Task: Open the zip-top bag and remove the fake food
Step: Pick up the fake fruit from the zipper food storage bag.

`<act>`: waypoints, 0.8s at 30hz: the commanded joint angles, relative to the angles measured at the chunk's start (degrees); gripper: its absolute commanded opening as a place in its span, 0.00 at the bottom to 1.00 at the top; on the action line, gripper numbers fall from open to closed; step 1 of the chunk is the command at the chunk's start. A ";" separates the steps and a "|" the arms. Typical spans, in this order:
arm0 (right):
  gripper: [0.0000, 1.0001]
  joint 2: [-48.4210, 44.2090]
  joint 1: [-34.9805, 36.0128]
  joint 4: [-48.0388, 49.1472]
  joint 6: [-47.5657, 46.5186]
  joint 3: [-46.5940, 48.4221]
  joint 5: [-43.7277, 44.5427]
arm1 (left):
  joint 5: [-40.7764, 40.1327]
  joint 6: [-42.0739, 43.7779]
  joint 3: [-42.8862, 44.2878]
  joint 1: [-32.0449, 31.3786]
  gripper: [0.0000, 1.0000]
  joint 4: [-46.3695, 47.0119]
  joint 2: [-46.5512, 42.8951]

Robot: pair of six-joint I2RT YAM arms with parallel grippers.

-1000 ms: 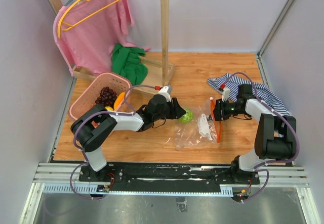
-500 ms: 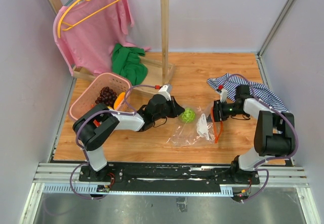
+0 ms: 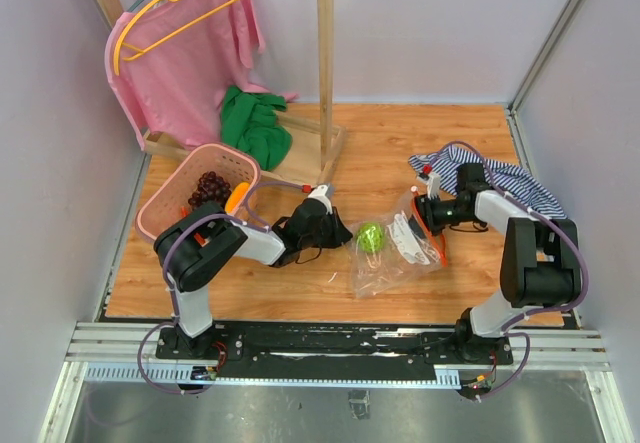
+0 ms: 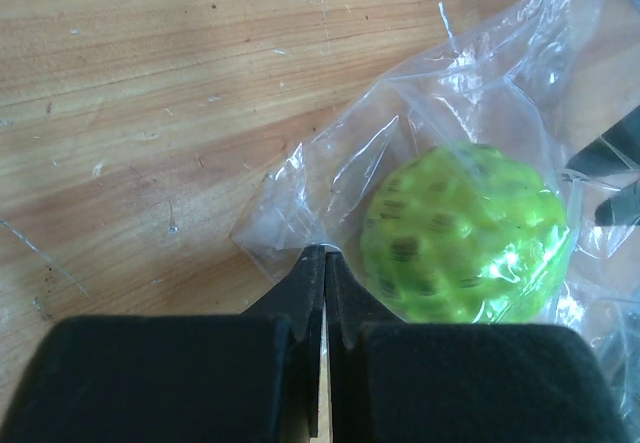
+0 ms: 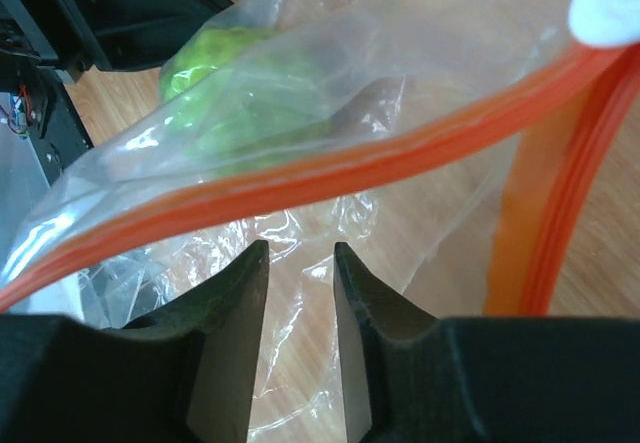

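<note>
The zip-top bag point(image 3: 400, 258) lies crumpled on the wood floor between my arms, its red-orange zip strip point(image 3: 432, 238) at the right end. One piece of fake food, a green leafy ball point(image 3: 370, 236), sits inside it near the left end. My left gripper point(image 3: 340, 233) is shut on the bag's left edge point(image 4: 300, 203), right beside the ball point(image 4: 460, 233). My right gripper point(image 3: 425, 211) stands open at the bag's mouth. The zip strip point(image 5: 300, 183) runs just past its fingertips point(image 5: 250, 263), with clear plastic below them.
A pink basket point(image 3: 165, 208) at the left holds purple grapes point(image 3: 208, 188) and an orange fruit point(image 3: 236, 198). A striped cloth point(image 3: 505, 178) lies behind the right arm. A wooden rack point(image 3: 325, 63) with a pink shirt point(image 3: 180, 53) and a green cloth point(image 3: 255, 123) stands at the back.
My left gripper closed on the bag's edge and moved down toward the table. The right gripper let the zip strip go and opened a little. The bag slumped nearer.
</note>
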 commanded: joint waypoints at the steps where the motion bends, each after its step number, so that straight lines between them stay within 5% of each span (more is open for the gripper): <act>1: 0.37 0.51 1.61 -0.79 -0.57 2.16 -2.70 | 0.41 1.02 -0.63 0.11 0.00 -0.02 -0.25; 16: 0.71 -0.08 8.21 0.50 -1.55 2.96 -1.49 | 3.78 1.20 3.10 -1.40 0.00 -0.18 2.38; 24: 0.79 2.08 10.18 0.66 -1.55 3.96 -0.57 | 4.22 2.27 7.08 -2.30 0.00 -2.62 5.75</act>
